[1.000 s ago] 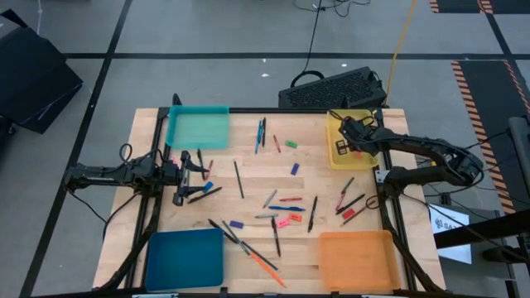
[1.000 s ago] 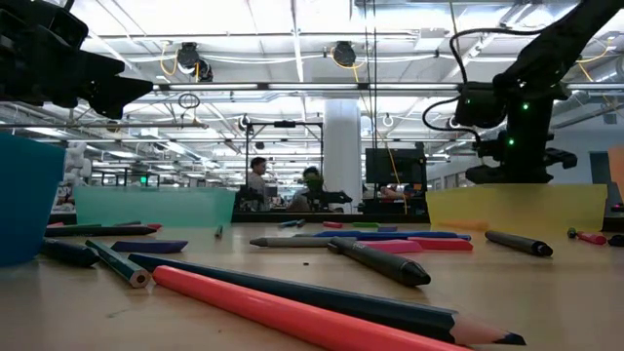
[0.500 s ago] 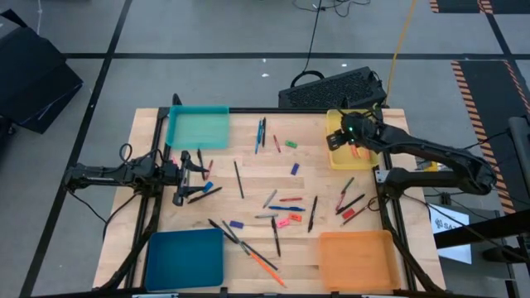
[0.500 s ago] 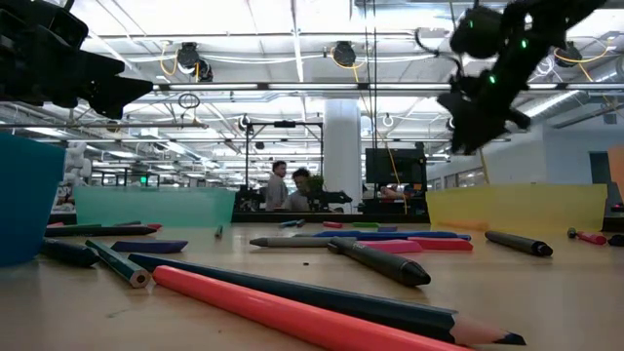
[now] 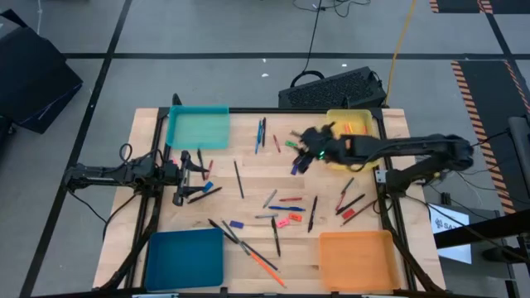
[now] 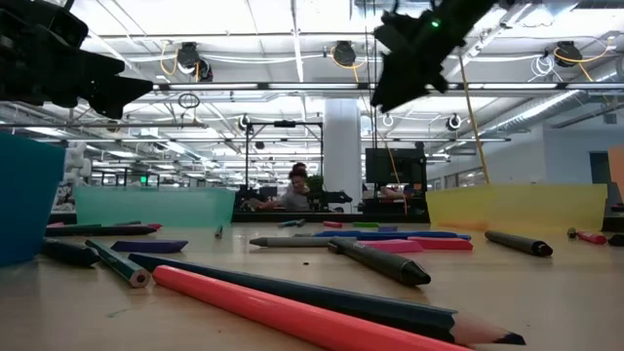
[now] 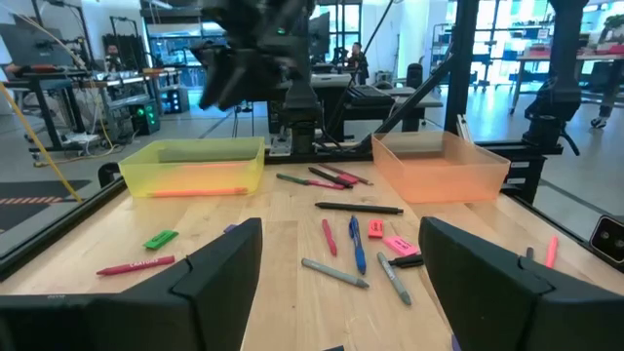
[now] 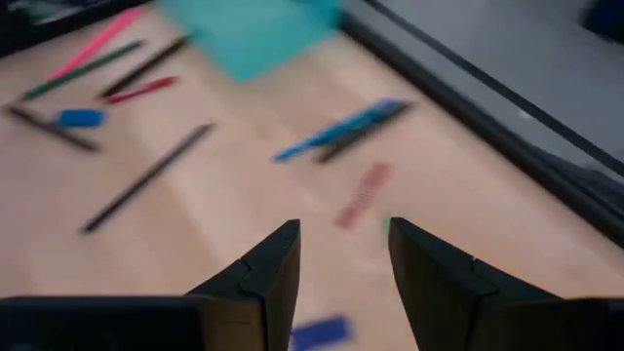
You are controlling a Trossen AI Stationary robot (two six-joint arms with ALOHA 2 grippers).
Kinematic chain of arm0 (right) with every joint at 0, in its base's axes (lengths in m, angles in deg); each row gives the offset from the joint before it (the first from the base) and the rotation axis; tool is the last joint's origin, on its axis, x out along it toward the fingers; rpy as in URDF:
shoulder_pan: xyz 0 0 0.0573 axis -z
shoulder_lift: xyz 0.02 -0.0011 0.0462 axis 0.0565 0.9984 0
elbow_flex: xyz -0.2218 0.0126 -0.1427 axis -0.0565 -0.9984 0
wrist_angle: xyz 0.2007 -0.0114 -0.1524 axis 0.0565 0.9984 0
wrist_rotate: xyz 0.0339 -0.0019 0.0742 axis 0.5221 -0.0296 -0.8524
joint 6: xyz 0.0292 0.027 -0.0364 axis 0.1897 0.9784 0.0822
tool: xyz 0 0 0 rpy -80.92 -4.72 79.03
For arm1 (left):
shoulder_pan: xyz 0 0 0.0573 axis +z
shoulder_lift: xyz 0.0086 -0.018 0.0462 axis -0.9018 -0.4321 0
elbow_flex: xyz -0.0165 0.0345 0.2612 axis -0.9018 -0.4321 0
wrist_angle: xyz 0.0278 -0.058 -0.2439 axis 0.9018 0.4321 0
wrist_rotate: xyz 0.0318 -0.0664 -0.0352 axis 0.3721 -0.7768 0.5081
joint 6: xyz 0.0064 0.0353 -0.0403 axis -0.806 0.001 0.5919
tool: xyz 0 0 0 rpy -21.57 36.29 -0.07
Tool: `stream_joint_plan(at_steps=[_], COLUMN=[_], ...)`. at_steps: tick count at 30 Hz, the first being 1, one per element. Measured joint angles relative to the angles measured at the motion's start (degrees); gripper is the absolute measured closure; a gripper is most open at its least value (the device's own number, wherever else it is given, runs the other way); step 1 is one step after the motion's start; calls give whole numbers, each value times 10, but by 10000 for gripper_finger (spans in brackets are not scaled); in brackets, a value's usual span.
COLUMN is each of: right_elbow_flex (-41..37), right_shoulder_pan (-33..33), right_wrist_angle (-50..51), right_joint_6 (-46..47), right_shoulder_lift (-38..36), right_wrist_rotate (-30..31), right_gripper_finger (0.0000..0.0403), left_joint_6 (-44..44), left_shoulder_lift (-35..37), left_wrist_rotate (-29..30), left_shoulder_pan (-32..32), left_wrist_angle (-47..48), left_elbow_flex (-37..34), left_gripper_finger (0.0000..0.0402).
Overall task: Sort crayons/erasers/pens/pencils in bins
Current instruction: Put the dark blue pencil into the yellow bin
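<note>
Right tool [image 5: 303, 155] open, empty, above blue eraser [image 5: 295, 169]; red crayon [image 5: 277, 141] beyond.

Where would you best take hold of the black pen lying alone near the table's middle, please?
Grip the black pen at mid-length, from straight above, closing across its thin width: it lies flat with bare table on both sides, so the approach looks clear.

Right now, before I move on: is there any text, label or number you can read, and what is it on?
Nothing can be read.
White sign beside the table's right edge, high view: dark print, too small to read.
Red crayon near the yellow bin, left wrist view: dark marks on its wrapper, too blurred to read.
</note>
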Motion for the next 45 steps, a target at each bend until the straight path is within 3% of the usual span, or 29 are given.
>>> stream_joint_plan(at_steps=[6, 12, 14, 17, 21, 28, 33, 45], right_elbow_flex=[74, 157, 185, 220, 277, 385, 399, 399], right_shoulder_pan=[-73, -123, -135, -143, -143, -122, -108, -100], right_wrist_angle=[-51, -58, -59, -72, -84, -79, -76, -74], right_joint_6=[-46, -127, -129, -90, -42, -19, 49, 109], right_shoulder_lift=[113, 211, 245, 297, 366, 472, 516, 580], right_wrist_rotate=[-24, -135, -148, -132, -54, 17, 63, 24], right_gripper_finger=[232, 215, 214, 214, 213, 213, 213, 234], left_joint_6=[0, 0, 0, 0, 0, 0, 0, 0], left_shoulder_lift=[0, 0, 0, 0, 0, 0, 0, 0], left_wrist_rotate=[0, 0, 0, 0, 0, 0, 0, 0], left_shoulder_pan=[0, 0, 0, 0, 0, 0, 0, 0], left_wrist_angle=[0, 0, 0, 0, 0, 0, 0, 0], left_elbow_flex=[0, 0, 0, 0, 0, 0, 0, 0], left_gripper_finger=[123, 123, 123, 123, 123, 123, 123, 123])
